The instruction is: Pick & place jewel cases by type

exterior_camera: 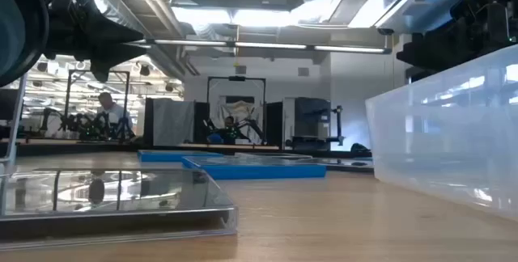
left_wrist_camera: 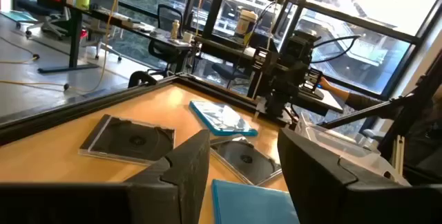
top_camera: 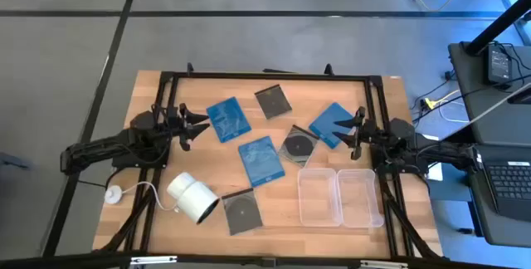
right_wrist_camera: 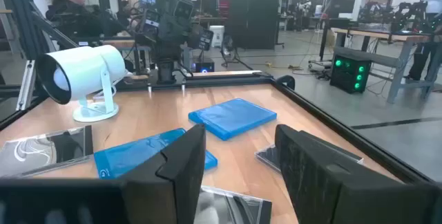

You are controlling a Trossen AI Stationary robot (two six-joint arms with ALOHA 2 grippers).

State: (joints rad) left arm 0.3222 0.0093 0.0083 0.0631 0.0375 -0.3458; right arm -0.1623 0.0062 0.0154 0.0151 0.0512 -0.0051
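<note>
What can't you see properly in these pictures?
- Low view: the clear trays block the table's right side; the nearest grey case is cut off by the edge.
- Left wrist view: the left gripper hides most of the blue case beneath it.
- High view: the print on the blue cases is too small to read.

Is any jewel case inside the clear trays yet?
No, both clear trays are empty; all six jewel cases lie on the bare tabletop.
</note>
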